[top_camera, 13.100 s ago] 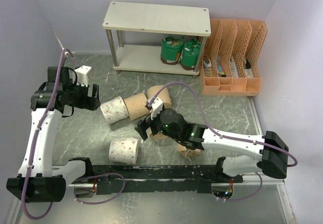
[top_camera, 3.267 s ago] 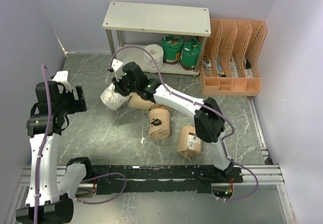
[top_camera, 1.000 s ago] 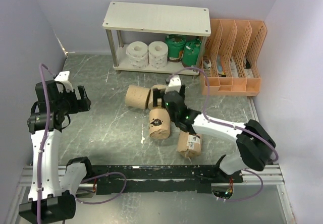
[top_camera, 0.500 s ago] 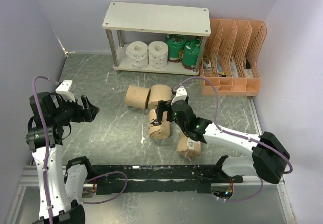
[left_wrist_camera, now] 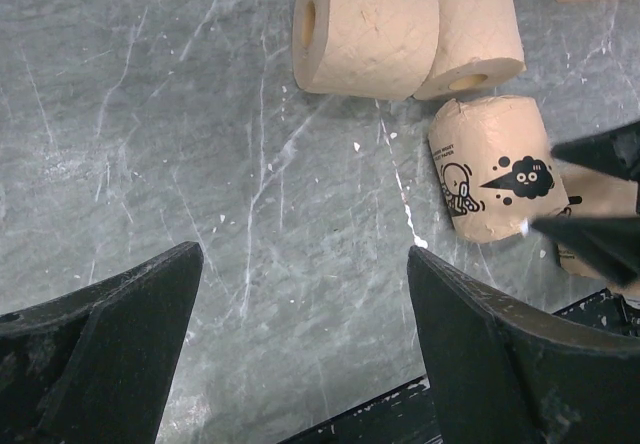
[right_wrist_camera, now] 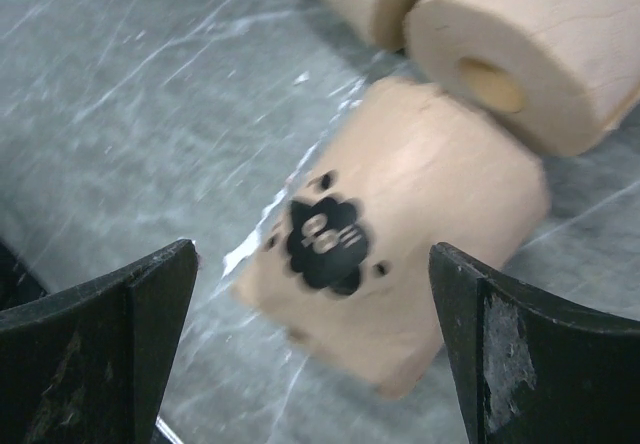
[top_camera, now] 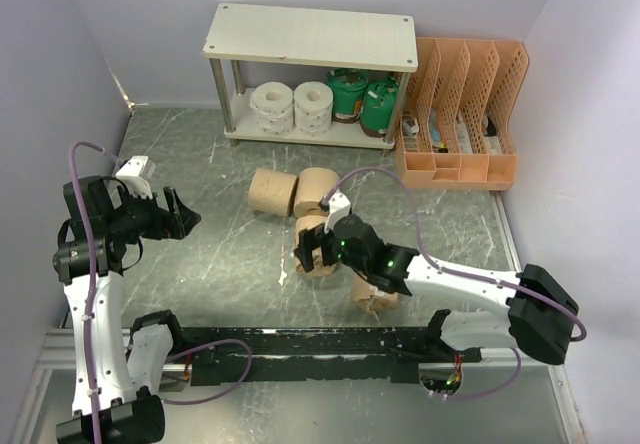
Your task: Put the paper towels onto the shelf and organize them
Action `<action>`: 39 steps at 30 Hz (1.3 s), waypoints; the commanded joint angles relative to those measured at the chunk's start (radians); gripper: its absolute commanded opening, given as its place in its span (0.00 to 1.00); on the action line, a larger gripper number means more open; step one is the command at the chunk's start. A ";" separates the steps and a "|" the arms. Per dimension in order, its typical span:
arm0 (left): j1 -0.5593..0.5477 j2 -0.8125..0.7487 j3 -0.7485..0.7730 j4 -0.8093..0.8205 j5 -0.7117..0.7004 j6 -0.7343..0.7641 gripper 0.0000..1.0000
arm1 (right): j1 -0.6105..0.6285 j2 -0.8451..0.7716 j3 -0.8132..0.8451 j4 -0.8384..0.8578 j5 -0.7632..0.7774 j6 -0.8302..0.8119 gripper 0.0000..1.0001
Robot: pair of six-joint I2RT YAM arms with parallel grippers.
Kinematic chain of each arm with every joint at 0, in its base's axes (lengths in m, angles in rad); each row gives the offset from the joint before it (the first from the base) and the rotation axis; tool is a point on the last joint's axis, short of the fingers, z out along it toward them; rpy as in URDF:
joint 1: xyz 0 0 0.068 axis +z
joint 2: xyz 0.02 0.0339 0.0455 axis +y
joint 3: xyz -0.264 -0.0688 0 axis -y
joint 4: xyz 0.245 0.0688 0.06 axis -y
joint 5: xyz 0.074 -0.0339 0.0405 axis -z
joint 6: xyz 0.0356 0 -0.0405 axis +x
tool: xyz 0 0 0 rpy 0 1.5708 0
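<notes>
Since half a second ago the right gripper has dropped over the wrapped roll, jaws wide, empty. Roll lies sideways well in front of the shelf, long axis roughly toward it, skewed between the jaws; closing could spin it into the bare roll. Left gripper gapes too.

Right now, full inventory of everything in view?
shelf: 1, cream-white, back of table
green-wrapped rolls: 2, green, lower tier, right side
white patterned rolls: 2, white, lower tier, left side
bare tan rolls: 2, tan, table centre, touching
paper-wrapped rolls: 2, tan, table, nearer the arms
file organizer: 1, orange, right of shelf
table: 1, grey marbled
left gripper: 1, black, open, empty, left side
right gripper: 1, black, open over one paper-wrapped roll
</notes>
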 commanded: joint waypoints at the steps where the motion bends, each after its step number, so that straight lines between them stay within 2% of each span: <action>1: 0.011 0.010 -0.009 0.003 0.012 0.001 0.95 | 0.161 -0.051 0.014 -0.134 0.165 -0.060 1.00; 6: 0.011 0.015 -0.009 0.005 0.003 -0.003 0.95 | 0.311 0.064 0.144 -0.426 0.501 -0.011 1.00; 11: 0.010 0.005 -0.009 0.005 0.004 -0.002 0.95 | 0.358 0.265 0.282 -0.696 0.728 0.079 1.00; 14: 0.011 -0.001 -0.009 0.005 0.007 -0.001 0.95 | 0.359 0.348 0.309 -0.738 0.809 0.103 1.00; 18: 0.010 -0.004 -0.010 0.003 0.009 0.000 0.95 | 0.356 0.386 0.293 -0.683 0.835 0.080 0.97; 20: 0.011 -0.008 -0.011 0.003 0.010 0.001 0.95 | 0.352 0.379 0.279 -0.643 0.835 0.068 0.86; 25: 0.011 -0.019 -0.011 0.003 0.015 0.003 0.95 | 0.347 0.327 0.234 -0.503 0.796 0.018 0.37; 28: 0.011 -0.023 -0.010 0.003 0.017 0.003 0.95 | 0.346 0.288 0.214 -0.427 0.759 -0.008 0.00; 32: 0.010 -0.027 -0.011 0.003 0.017 0.003 0.95 | 0.347 0.228 0.243 -0.418 0.695 0.006 0.00; 39: 0.011 -0.031 -0.012 0.004 0.020 0.004 0.95 | 0.344 0.075 0.420 -0.517 0.597 0.093 0.00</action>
